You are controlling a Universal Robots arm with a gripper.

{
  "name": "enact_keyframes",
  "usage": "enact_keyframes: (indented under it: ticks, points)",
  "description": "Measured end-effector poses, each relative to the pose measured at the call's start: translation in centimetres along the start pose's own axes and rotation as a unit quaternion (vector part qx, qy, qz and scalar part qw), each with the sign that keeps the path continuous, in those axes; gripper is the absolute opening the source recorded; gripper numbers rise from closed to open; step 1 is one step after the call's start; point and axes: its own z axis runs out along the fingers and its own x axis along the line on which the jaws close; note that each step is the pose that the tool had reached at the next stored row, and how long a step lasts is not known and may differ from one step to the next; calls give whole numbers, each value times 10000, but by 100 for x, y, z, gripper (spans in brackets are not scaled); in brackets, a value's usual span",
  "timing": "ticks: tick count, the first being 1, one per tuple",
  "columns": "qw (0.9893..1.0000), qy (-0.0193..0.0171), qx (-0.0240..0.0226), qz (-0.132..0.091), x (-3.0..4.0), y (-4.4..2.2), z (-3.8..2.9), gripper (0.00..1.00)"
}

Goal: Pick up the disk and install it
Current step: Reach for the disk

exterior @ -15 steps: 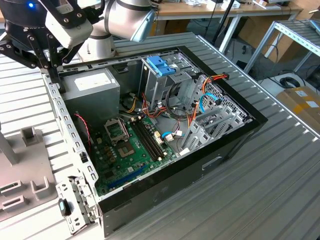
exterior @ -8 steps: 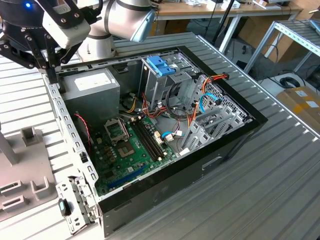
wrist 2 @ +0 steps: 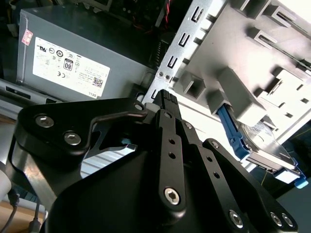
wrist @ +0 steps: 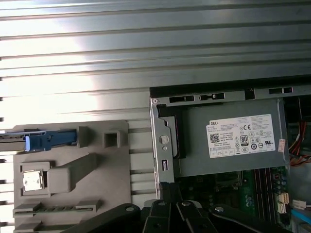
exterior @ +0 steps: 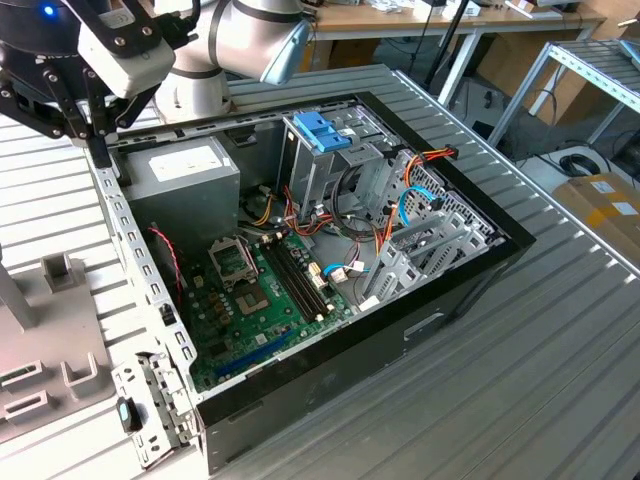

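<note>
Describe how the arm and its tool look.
The arm is silver-grey tubing with a pale blue joint cap. A white box sits at its wrist. The tool is matte black linkage plates held by silver screws.

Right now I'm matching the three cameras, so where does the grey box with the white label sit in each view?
Exterior view: grey box in the case's far corner, toward the exterior view's left, beside the perforated case rail.
First wrist view: grey box, label facing the camera, against that rail.
Second wrist view: grey box beside the rail.
Shared landmark: the perforated case rail.
</note>
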Motion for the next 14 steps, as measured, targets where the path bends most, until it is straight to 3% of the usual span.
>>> enact_keyframes:
  ticks: [14]
  points:
    - [10000,0,0,0,63,-5,-2,10]
